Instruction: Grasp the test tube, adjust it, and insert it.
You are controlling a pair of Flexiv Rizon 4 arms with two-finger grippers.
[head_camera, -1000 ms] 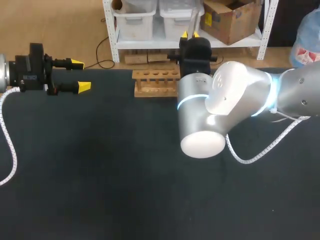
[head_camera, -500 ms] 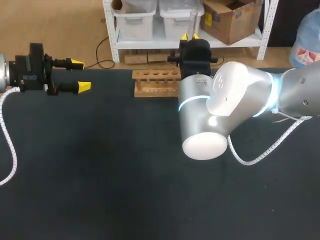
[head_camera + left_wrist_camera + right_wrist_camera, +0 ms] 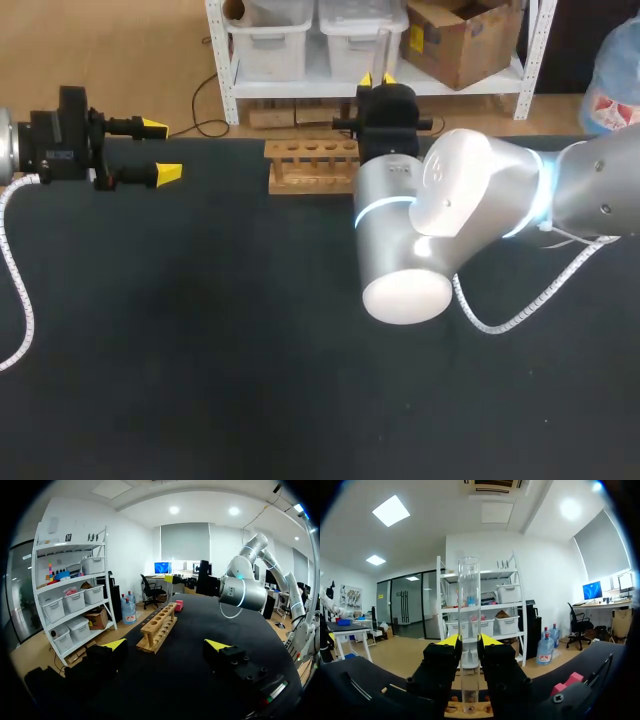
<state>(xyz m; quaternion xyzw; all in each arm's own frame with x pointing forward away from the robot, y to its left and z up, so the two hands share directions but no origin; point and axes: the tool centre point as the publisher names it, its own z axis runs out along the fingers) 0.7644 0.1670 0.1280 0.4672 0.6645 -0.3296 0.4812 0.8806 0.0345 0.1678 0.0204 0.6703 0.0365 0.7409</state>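
The test tube (image 3: 469, 590) stands upright, its long axis vertical, pinched on its lower part between the yellow tips of my right gripper (image 3: 468, 641), which is clamped on it from both sides. Its rounded bottom sits right at the top of the wooden rack (image 3: 470, 711), and I cannot tell whether it has entered a hole. The rack lies straight below the tube, so I judge the insertion to be a plain descent along the tube's own axis. My right arm is the one at the rack, by its right end. My left gripper (image 3: 160, 150) hangs open and empty, well apart to the rack's left, above the dark table (image 3: 200, 330).
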